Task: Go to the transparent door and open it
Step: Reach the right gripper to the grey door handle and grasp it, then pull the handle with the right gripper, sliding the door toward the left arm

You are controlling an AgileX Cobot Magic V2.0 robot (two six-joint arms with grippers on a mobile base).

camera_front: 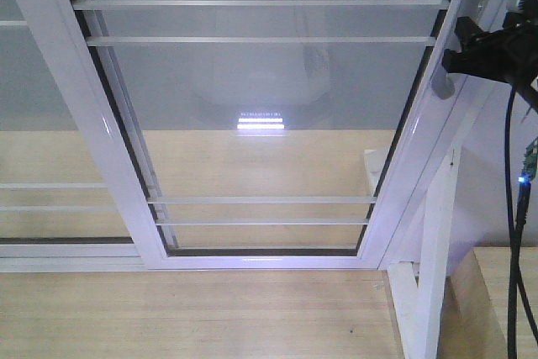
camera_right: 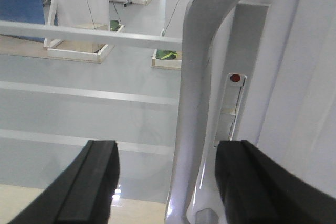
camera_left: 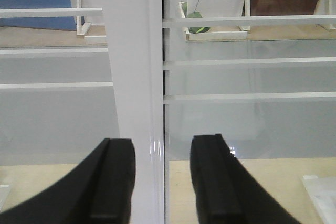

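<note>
**Soft, cool light with one hard glare on the glass**

The front view is bright and even, with a bluish-white cast and barely any shadows. A small striped glare patch (camera_front: 261, 122) burns out mid-pane on the transparent door (camera_front: 261, 81), and a blue indicator light (camera_front: 523, 178) at the right edge blooms slightly.

In both wrist views the left gripper (camera_left: 163, 182) and right gripper (camera_right: 165, 182) show as near-black, soft-edged shapes, too close to be in focus. The curved handle (camera_right: 191, 103) carries long pale highlights. The room beyond the pane looks hazy, possibly from the glass rather than the focus.
</note>
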